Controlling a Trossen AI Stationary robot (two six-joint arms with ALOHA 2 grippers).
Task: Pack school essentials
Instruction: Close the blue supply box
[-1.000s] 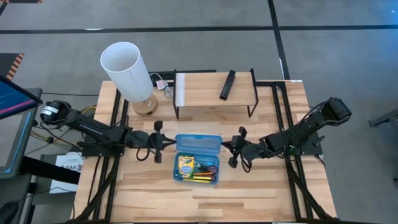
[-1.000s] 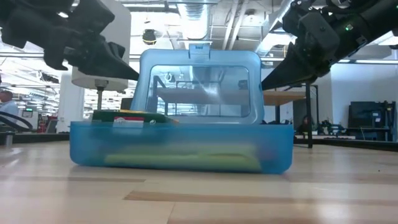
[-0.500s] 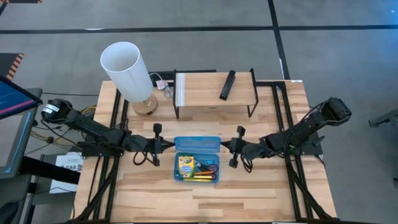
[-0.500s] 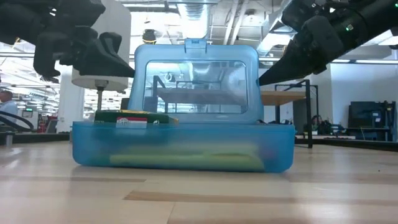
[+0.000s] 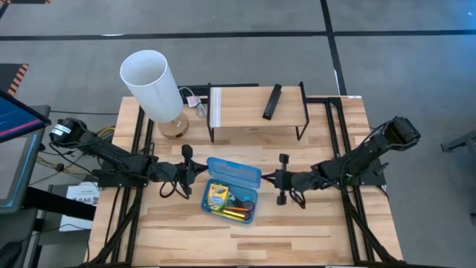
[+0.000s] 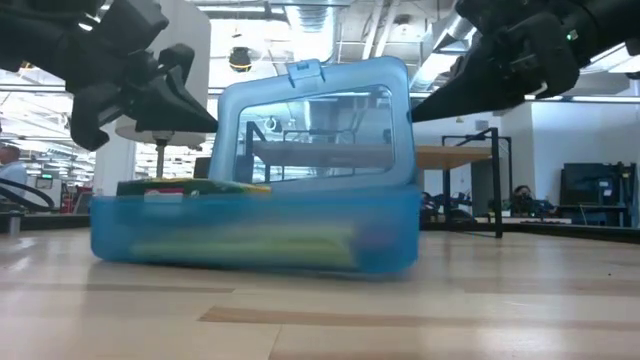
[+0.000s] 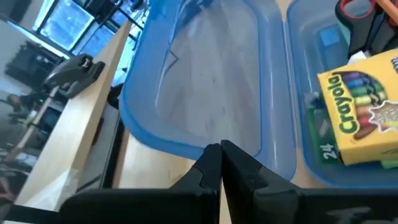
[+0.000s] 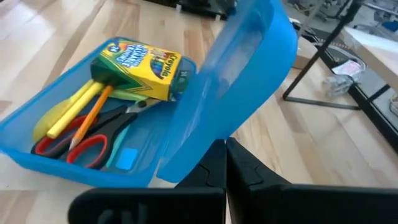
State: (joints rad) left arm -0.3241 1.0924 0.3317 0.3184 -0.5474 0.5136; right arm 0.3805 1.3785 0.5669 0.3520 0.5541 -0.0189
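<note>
- On the counter (image 5: 312,231) I see the blue case (image 5: 230,191), lid up, crayon box (image 5: 218,195) and scissors (image 8: 74,146) inside.
- Left pincer (image 5: 195,170) and right pincer (image 5: 272,179) flank it, both clenched, gripping nothing.

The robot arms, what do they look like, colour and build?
Both are matte black, slim and jointed. The left gripper and right gripper each end in two narrow tapered black fingers, with a short crossbar behind them. Black cables loop beside each wrist.

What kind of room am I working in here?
Probably a robotics lab or workshop: a wooden table on a black frame, exposed ceiling ducts, and more workbenches in the open hall behind.
</note>
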